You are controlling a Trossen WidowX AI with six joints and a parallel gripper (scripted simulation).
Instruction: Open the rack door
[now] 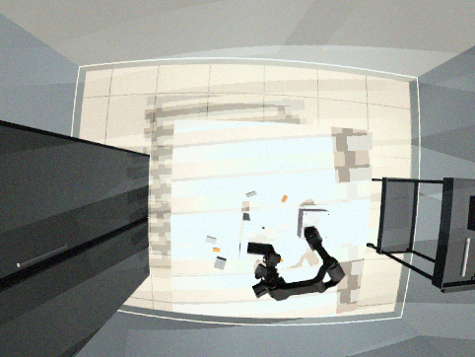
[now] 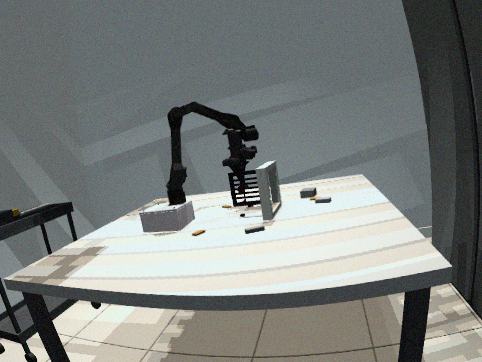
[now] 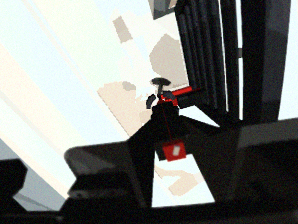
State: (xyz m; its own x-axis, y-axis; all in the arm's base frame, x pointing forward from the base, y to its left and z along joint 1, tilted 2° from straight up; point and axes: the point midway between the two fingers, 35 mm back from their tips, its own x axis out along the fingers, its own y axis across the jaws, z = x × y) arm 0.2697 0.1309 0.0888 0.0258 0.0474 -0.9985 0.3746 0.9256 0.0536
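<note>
The black slatted metal door stood swung out, near square to the pale grey upright frame, at centre frame in your exterior view. Your end effector looked closed on the red handle, mid-frame in the wrist view. Unlocking and opening seemed done, though you couldn't confirm the exact angle or quarter turn; release and clear withdrawal remained.

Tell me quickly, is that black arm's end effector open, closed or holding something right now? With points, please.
End effector (image 2: 242, 194) (image 3: 166, 121): closed on the door's upright handle (image 3: 160, 82), which stands between its fingers.
</note>
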